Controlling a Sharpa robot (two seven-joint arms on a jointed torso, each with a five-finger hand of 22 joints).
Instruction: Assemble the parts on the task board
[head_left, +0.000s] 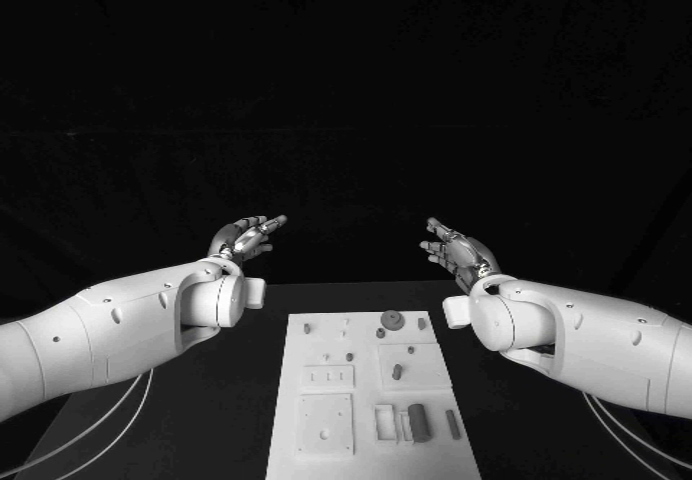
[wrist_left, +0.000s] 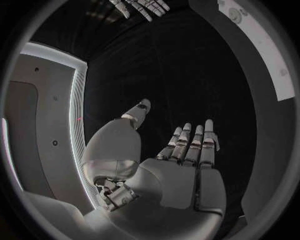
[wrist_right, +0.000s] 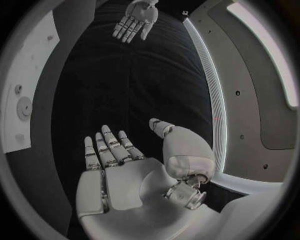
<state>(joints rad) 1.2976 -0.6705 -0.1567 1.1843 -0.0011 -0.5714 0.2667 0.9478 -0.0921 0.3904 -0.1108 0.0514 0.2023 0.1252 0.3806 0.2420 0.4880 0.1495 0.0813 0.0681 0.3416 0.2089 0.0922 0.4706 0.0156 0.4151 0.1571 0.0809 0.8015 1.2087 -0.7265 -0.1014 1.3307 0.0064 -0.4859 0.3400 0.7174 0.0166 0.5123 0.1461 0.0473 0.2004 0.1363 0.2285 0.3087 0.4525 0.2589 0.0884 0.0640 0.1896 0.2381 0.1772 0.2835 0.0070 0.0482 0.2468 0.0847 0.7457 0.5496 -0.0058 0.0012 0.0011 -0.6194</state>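
While dark surrounds the black table (head_left: 216, 400), the white board (head_left: 372, 400) carries small grey parts (head_left: 418, 422); my left hand (head_left: 242, 238) and right hand (head_left: 459, 250) hover beyond its far edge, fingers spread, empty.

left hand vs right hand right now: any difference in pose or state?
The silver left hand is raised beyond the far left corner of the white task board; the silver right hand is raised beyond its far right corner. In the head view the left hand sits slightly higher than the right. Shared: both hold nothing, fingers apart, palms turned toward each other, clear of the board.
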